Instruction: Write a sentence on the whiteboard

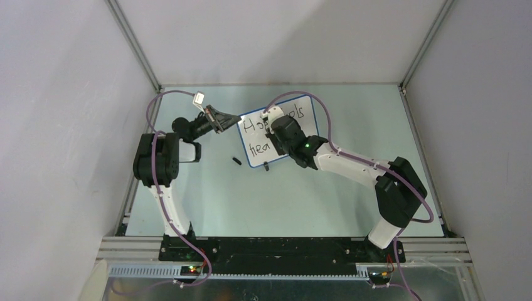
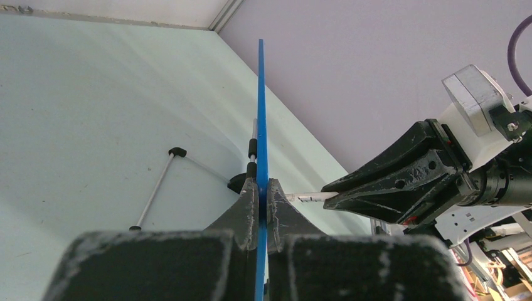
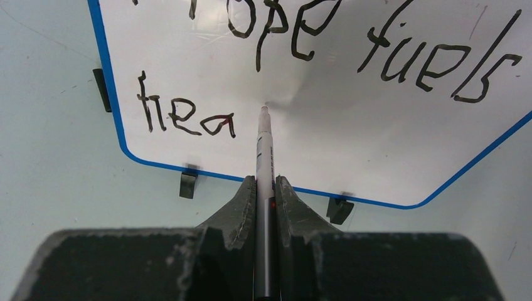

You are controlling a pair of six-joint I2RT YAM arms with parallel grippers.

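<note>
Pale table below: left gripper pinches the whiteboard edge, right gripper clamps the marker, its tip just right of "hea" in the unfinished sentence.

Top cam: high, behind arm bases, looks down; whiteboard small, mid-frame. L wrist cam: right at whiteboard left edge, sights along it edge-on, right gripper beyond. R wrist cam: close over whiteboard bottom edge, faces up its face along marker. All 3 share whiteboard.
</note>
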